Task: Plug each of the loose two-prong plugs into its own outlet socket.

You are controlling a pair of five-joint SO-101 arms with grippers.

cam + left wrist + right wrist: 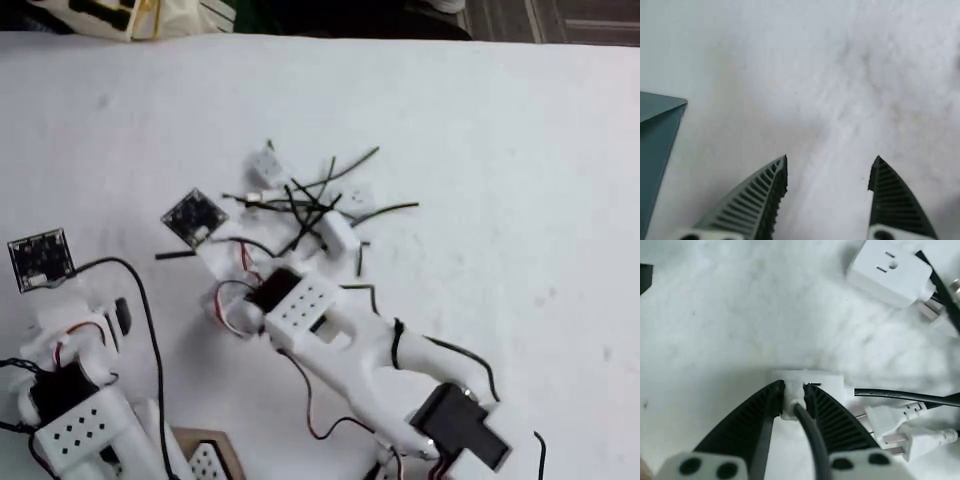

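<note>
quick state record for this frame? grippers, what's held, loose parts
left gripper: open, over bare table
right gripper: shut on white corded plug
loose plug: two prongs, lying on table near right gripper
outlet socket: on table, slots empty, apart from held plug
cord tangle: mid-table, ahead of right arm

The left arm (70, 410) sits folded at the near-left corner of the desk (520, 150); its left claw (830, 159) points down at the surface, the two ribbed fingers spread well apart; the right arm (370, 375) stretches from the near edge toward the desk's middle, wrist low; its right claw (794, 387) is pinched tight on a white plug (789, 405).
</note>
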